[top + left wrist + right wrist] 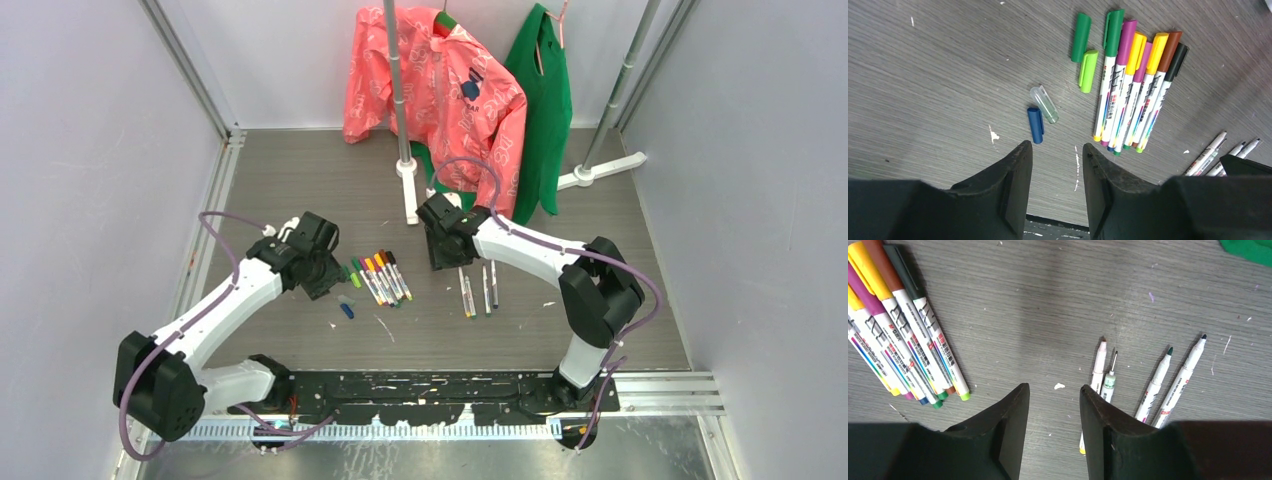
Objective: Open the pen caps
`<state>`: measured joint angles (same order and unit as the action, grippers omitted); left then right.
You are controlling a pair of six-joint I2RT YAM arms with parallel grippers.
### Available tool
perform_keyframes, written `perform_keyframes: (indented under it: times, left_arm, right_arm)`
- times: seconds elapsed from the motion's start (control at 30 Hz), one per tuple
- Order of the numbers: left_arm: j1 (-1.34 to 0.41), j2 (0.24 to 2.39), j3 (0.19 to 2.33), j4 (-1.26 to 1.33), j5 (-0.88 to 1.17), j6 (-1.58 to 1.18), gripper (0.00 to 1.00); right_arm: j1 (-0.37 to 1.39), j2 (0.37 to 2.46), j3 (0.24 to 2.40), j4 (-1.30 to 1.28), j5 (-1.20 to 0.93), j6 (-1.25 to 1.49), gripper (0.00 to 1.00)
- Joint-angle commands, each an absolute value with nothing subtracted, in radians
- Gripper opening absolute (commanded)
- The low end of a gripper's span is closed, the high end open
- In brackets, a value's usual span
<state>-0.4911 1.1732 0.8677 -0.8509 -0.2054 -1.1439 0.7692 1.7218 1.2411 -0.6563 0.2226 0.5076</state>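
Note:
Several capped pens (pixel 383 277) lie side by side in mid-table, with green, purple, yellow, brown and black caps (pixel 1135 90); they also show in the right wrist view (pixel 903 325). Several uncapped pens (pixel 478 290) lie to their right, tips bare (pixel 1148 380). Loose pen caps lie left of the capped row: dark green (pixel 1081 37), light green (pixel 1088 70), clear (pixel 1044 104) and blue (pixel 1036 125). My left gripper (pixel 1056 147) is open and empty, just behind the blue cap. My right gripper (pixel 1054 387) is open and empty between the two pen groups.
A clothes rack stands at the back, its white foot (pixel 409 190) just behind the pens. A pink jacket (pixel 440 90) and a green garment (pixel 545 100) hang from it. Grey walls close in both sides.

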Motion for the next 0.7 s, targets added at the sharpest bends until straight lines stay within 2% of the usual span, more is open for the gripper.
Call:
perform_keyframes:
  times: [0.0,0.37,0.67]
  left_arm:
    - [-0.494,1.133,0.885,-0.894,-0.237,-1.142,0.42]
    - [-0.493,1.033,0.831,-0.896,-0.237,-1.152,0.42]
    - [-0.494,0.979,0.831,-0.921,-0.228,-1.149,0.42]
  right_arm:
    - [0.779,1.701,1.265,-0.645,0.195,0.471,0.48]
    - [0.872,1.776,1.340,-0.628,0.084,0.427,0.48]
    - [0.920,1.892,1.443,-0.638,0.084,0.414,0.48]
